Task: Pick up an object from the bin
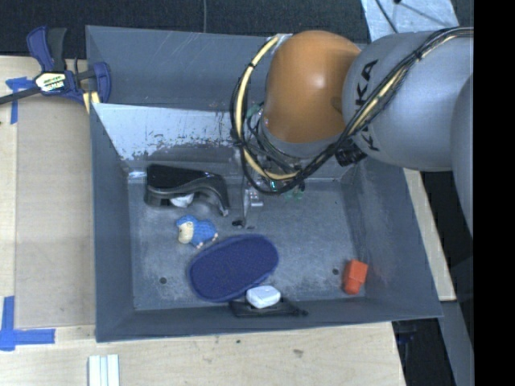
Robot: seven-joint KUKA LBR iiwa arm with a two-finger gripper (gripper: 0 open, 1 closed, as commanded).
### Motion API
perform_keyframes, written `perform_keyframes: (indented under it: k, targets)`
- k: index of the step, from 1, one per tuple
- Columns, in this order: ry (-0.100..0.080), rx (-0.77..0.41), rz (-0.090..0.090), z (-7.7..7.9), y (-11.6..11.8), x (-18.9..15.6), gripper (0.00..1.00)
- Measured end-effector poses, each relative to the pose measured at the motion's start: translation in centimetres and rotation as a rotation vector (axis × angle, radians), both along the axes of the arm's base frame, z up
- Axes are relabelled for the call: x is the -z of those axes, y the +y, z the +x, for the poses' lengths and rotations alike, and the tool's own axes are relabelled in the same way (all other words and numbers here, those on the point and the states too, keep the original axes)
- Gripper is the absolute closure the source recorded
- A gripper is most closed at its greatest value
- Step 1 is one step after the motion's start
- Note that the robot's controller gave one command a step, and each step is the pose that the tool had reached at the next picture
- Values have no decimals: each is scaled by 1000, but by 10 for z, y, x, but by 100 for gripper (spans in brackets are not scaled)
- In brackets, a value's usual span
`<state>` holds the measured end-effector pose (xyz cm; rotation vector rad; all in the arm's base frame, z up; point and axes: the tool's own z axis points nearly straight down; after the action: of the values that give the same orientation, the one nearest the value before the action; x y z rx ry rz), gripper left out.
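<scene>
**Where the claw (252, 201) hangs low, a black curved tool (181, 185) lies nearest**

Although nothing can be seen gripped, the black curved tool is the thing closest to the claw. It lies on the back left part of the bin's floor, its length running left to right. Its glossy top is arched, and its right end bends down toward the floor just beside the claw. A pale patch shows under the arch. Whether tool and claw touch cannot be told. Whether the claw is released or clenched cannot be told either. The arm's round orange cover (310, 83) and a bundle of black and yellow cables (257, 155) sit above it, and a short metal part pokes out below them, low over the floor near the back wall.

Just in front of the tool lies a small blue toy (195, 230) with a cream-coloured patch at its left. In front of that and a little to the right, a dark blue oval pad (233, 265) lies flat, the largest loose thing here. At the pad's front edge sits a small white rounded piece (263, 297), resting on a thin black strip (269, 310) that runs along the foot of the front wall. Well apart from these, in the front right corner, a small orange block (355, 276) stands alone.

Sloping walls of the grey metal bin (113, 240) ring the floor, and the grey arm (418, 95) comes in from the right.
</scene>
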<state>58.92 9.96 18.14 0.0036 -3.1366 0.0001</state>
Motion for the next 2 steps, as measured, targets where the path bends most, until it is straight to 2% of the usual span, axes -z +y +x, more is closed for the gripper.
perform_keyframes:
  k: [1,2]
  targets:
    - [-6,298,0,37,39,111,0]
    - [-11,471,1,26,75,81,0]
